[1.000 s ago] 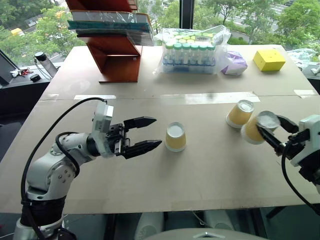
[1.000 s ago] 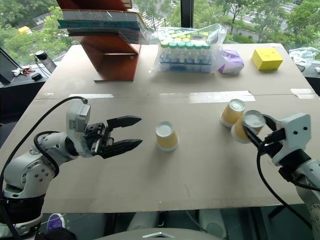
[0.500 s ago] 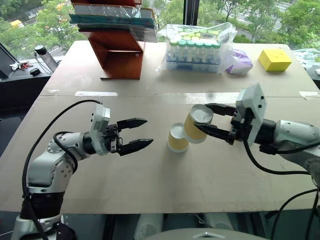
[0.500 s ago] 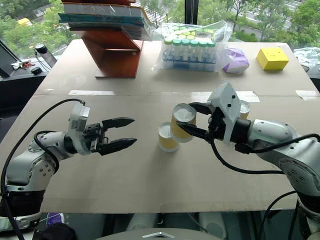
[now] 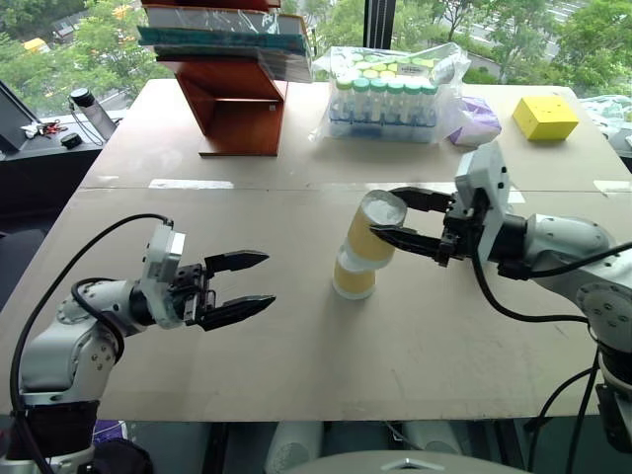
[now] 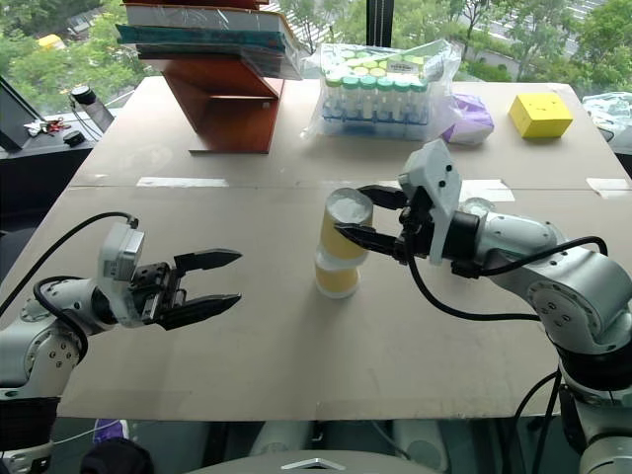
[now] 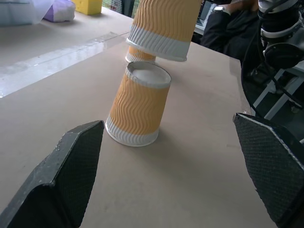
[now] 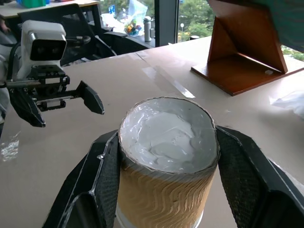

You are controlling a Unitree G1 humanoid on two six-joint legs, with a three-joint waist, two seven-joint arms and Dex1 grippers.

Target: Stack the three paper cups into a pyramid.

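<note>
Right gripper [image 5: 387, 225] clamped on 1 inverted cup [image 5: 370, 230], poised just above another cup [image 5: 353, 277]; left gripper [image 5: 255, 284] spread wide, empty.

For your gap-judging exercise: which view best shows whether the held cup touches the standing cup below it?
Left wrist view: side-on, a gap shows between the held cup and the standing cup. Both eye views look down, so the two overlap. The right wrist view shows the held cup's white base between the right gripper fingers.
</note>
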